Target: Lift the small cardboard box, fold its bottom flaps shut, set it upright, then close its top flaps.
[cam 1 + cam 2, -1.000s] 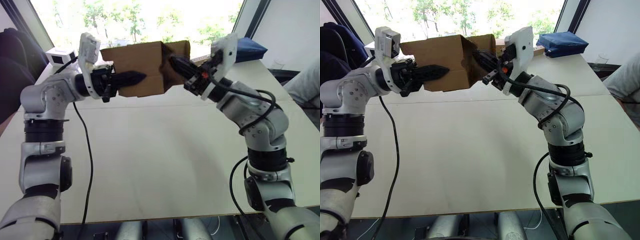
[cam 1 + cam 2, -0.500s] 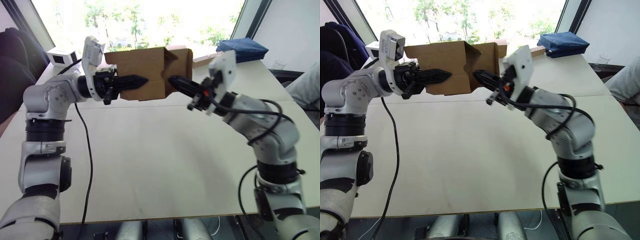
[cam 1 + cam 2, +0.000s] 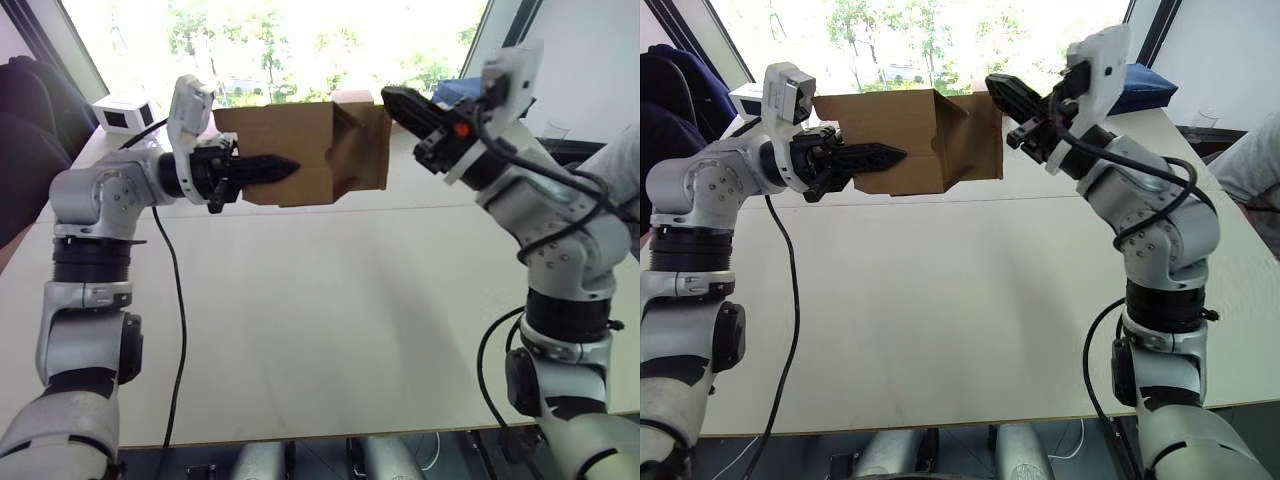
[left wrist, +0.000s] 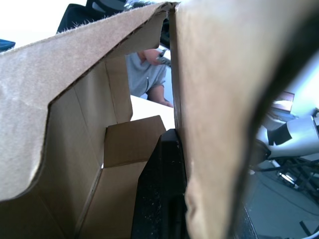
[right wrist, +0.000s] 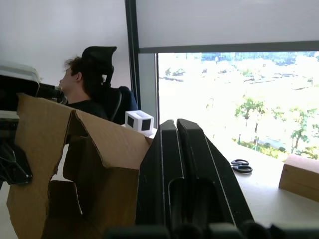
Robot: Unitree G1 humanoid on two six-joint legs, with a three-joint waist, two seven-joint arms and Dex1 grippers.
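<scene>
A pale table [image 3: 330, 300] is stretching toward a bright window, with a white box with dark panels [image 3: 122, 113] and a blue cushion-like bundle [image 3: 1145, 88] sitting at its far edge, and scissors [image 5: 240, 165] and a tan cardboard block [image 5: 300, 177] lying beyond in the right wrist view. The small cardboard box [image 3: 305, 153] is hanging in the air above the far half of the table, turned on its side. The left gripper [image 3: 262, 168] is holding it by one wall, one finger [image 4: 162, 189] lying inside and the other outside, clamped on the cardboard. The right gripper [image 3: 1006, 95] is hovering just beside the box's upper right edge, its two fingers [image 5: 179, 174] pressed together and gripping nothing. The end flaps [image 3: 365, 150] facing it are standing partly open. Folding them well probably means sweeping the closed fingers flat against one flap at a time, pushing toward the left arm's grip so the box is not twisting free.
</scene>
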